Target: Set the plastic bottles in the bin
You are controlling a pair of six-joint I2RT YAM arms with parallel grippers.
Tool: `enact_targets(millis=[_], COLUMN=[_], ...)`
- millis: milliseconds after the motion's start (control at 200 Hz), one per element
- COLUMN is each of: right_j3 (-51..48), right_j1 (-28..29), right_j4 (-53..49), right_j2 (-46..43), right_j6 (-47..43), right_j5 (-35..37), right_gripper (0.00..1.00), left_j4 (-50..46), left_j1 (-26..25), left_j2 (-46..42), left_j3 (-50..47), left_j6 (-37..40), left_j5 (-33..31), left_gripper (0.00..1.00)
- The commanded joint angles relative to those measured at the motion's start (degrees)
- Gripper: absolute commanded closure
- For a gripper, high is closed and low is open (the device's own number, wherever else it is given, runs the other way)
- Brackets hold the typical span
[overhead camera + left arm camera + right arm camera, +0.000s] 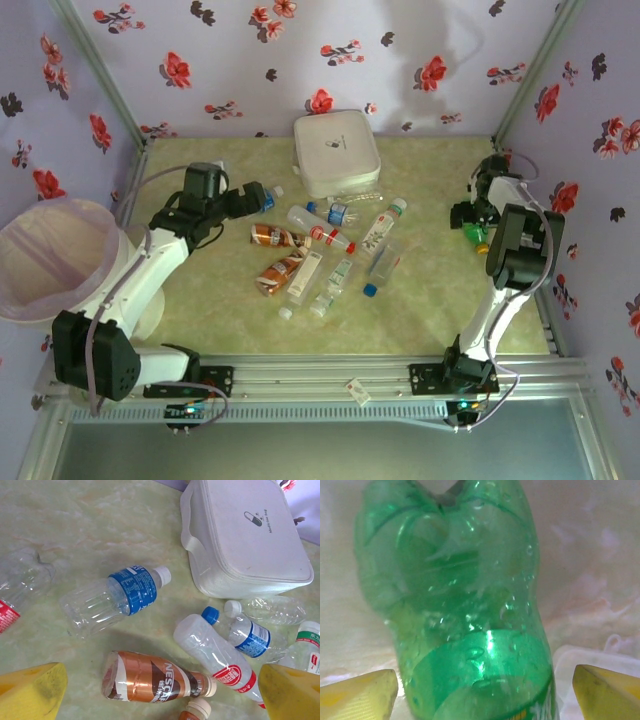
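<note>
Several plastic bottles point(320, 250) lie scattered mid-table. My left gripper point(255, 203) hovers open over them. Between its yellow fingertips point(35, 690), low in the left wrist view, lies a brown-wrapped bottle point(150, 677). A blue-labelled bottle point(115, 600) and a clear red-labelled bottle point(215, 655) lie close by. At the far right my right gripper point(470, 225) stands open around a green bottle point(474, 234). That green bottle point(465, 630) sits between the fingers, with a gap on its right side. The bin point(108, 222), white with a pale bag liner, stands at the left.
A flat white square box point(336, 152) lies at the back centre, just behind the bottles; its corner point(245, 535) is near a crushed clear bottle point(270, 611). Flowered walls close in the table on three sides. A metal rail runs along the near edge.
</note>
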Motion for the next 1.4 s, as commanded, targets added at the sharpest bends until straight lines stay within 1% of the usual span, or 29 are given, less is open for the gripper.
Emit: enact_targets(millis=[0, 150, 255, 370, 540, 575, 625, 735, 845, 950, 990, 1035, 1105, 1210, 1285, 1395], right_j3=[1.5, 0.7, -0.2, 0.3, 0.4, 0.6, 1.3, 2.4, 1.5, -1.3, -3.5, -6.4, -9.9, -15.1, -15.8, -16.7], right_j1=[-0.5, -0.4, -0.4, -0.5, -0.1, 0.0, 0.2, 1.1, 3.8, 8.3, 10.2, 12.2, 14.2, 17.5, 19.7, 22.5], right_j4=[0.5, 0.4, 0.8, -0.5, -1.4, -1.9, -3.1, -6.0, -7.0, -6.0, -4.2, -0.8, 3.8, 12.9, 14.5, 17.2], right_j2=[1.1, 1.6, 1.5, 1.8, 1.2, 0.8, 0.4, -2.8, -9.7, -17.5, -20.7, -24.0, -28.1, -31.2, -30.8, -29.5], right_j6=[-1.5, -1.4, -1.4, -1.4, -0.9, -0.9, -0.6, -0.2, 0.8, 2.7, 3.4, 4.7, 6.9, 10.2, 10.1, 9.8], right_j5=[-1.6, -1.3, -1.4, -1.9, -2.1, -2.2, -2.2, -2.7, -5.2, -12.4, -16.5, -22.5, -34.0, -46.5, -51.8, -55.5], right_gripper=[0.1, 0.11, 0.18, 0.29, 0.35, 0.38, 0.39, 0.4, 0.4, 0.4, 0.4, 0.4, 0.4, 0.4, 0.4, 0.4], left_j4=[-0.4, 0.2, 0.9, 1.3, 1.2, 1.4, 1.6, 2.8, 6.8, 14.0, 16.8, 20.2, 25.3, 33.1, 38.6, 42.7], left_j1=[-0.3, -0.4, -0.4, -0.3, -0.3, -0.3, -0.4, -0.4, -0.7, -2.1, -3.1, -4.5, -6.5, -8.6, -10.0, -11.5], left_j2=[0.4, 1.4, 1.6, 1.2, -0.1, -0.5, -0.8, -1.2, -1.0, 0.9, 2.0, 3.0, 4.5, 6.8, 8.1, 9.6], left_j3=[1.9, 2.5, 2.1, 1.6, 1.1, 0.9, 0.5, 0.2, -0.5, -0.9, -0.9, -0.9, -1.2, -2.0, -3.0, -3.9], left_j6=[-1.2, -1.3, -1.3, -1.6, -2.5, -2.8, -3.1, -4.4, -7.0, -10.6, -12.0, -13.1, -14.7, -18.2, -20.6, -22.0], left_j5=[0.8, 0.9, 0.9, 0.9, 0.9, 0.9, 1.0, 2.8, 7.0, 13.1, 15.2, 17.0, 19.8, 25.0, 27.4, 29.0], left_gripper=[0.02, 0.02, 0.02, 0.02, 0.02, 0.02, 0.02, 0.02, 0.02, 0.01, 0.01, 0.01, 0.01, 0.0, 0.01, 0.01])
